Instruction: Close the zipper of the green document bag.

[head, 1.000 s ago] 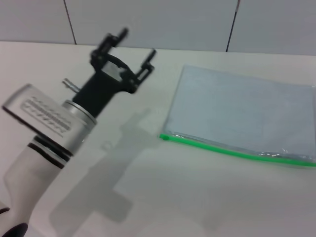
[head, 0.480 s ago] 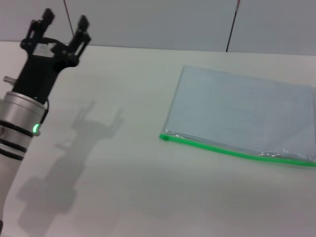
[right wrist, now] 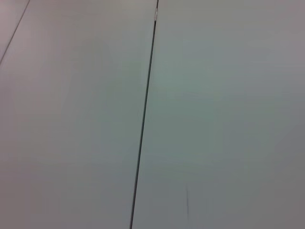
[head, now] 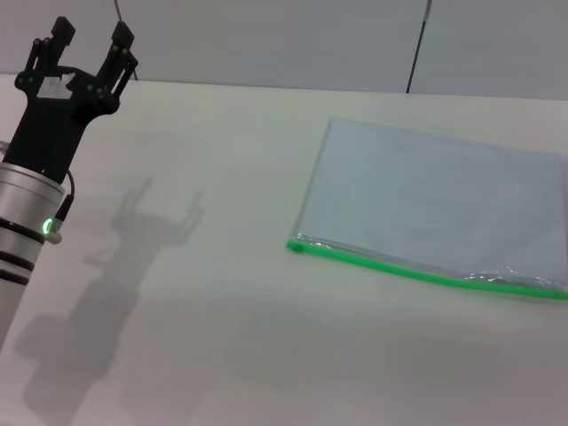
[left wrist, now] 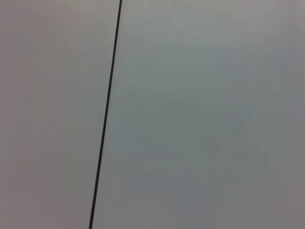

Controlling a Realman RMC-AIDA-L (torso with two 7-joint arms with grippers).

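The white tabletop (head: 266,337) carried the green document bag (head: 426,209), which lay flat at three o'clock, its zipper (head: 426,273) along the edge nearest the robot. Well apart, at ten o'clock, the left tool (head: 84,49) hung raised, fingers apart, holding nothing.

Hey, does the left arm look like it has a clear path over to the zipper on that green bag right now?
Probably yes. The left gripper, fingers open, is raised at the table's far left, well apart from the zipper along the near edge of the green document bag. Only bare table lies between them.
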